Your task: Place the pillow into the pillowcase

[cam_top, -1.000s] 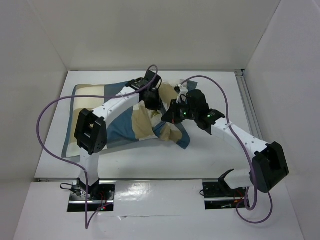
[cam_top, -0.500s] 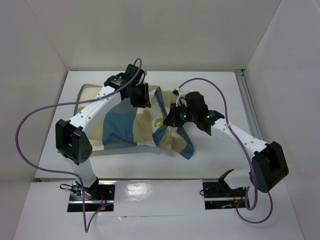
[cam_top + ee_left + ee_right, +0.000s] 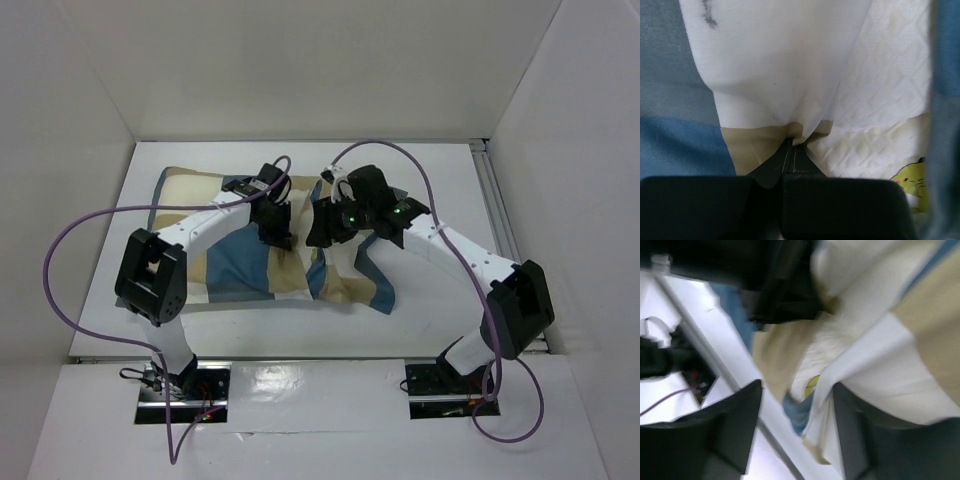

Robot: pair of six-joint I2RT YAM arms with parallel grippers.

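Overhead view alone: the whole pillowcase [image 3: 240,265] in blue, tan and cream checks, spread across the white tabletop [image 3: 420,325] with its right end rumpled. Left fingers [image 3: 281,232] and right fingers [image 3: 320,230] are near each other over its upper middle, and purple cables [image 3: 60,260] loop above.
Left wrist view alone: the quilted cream face of the pillow [image 3: 880,100] and a small yellow logo [image 3: 910,180] at its lower right.
Right wrist view alone: blurred; the logo shows under a cloth edge, with the other arm's black fingers beyond.
Count: one pillow, one pillowcase, two arms, two cables.
Pillow, place: mostly covered by the pillowcase and hardly seen from above.
Left fingers [image 3: 792,157]: closed tight, pinching a tan-and-white fold of the pillowcase at their tips. The pillow lies just right of them, not gripped.
Right fingers [image 3: 735,430]: spread apart, a loose pillowcase edge hanging between them, nothing clamped.
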